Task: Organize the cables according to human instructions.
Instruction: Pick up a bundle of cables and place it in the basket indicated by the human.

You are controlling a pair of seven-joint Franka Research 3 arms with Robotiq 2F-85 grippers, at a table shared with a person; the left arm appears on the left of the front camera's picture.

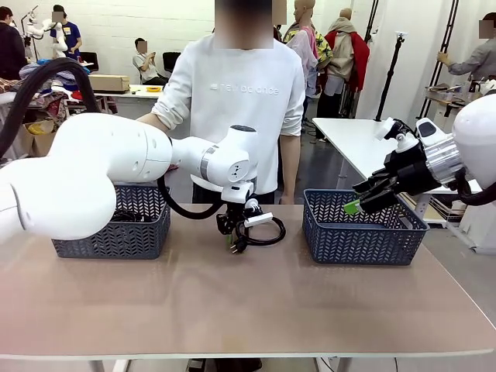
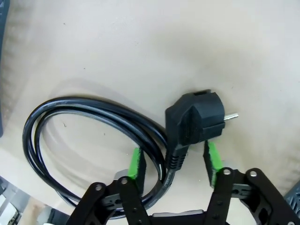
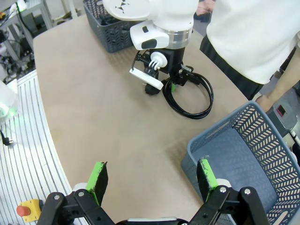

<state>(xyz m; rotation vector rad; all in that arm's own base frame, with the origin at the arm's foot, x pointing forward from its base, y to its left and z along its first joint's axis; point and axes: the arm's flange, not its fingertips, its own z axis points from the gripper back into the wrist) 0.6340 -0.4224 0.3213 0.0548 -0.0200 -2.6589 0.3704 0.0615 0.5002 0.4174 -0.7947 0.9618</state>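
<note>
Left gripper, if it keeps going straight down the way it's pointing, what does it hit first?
Probably the cable: the left gripper points down at the table, its green pads straddling the cord just below the plug. The tabletop lies right beneath, though depth is hard to judge.

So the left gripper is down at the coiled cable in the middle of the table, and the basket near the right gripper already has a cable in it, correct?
Not quite. The left gripper is indeed down at the coiled cable mid-table, its pads on either side of the cord below the plug. But the basket near the right gripper holds no cable: the right wrist view shows its floor bare.
</note>
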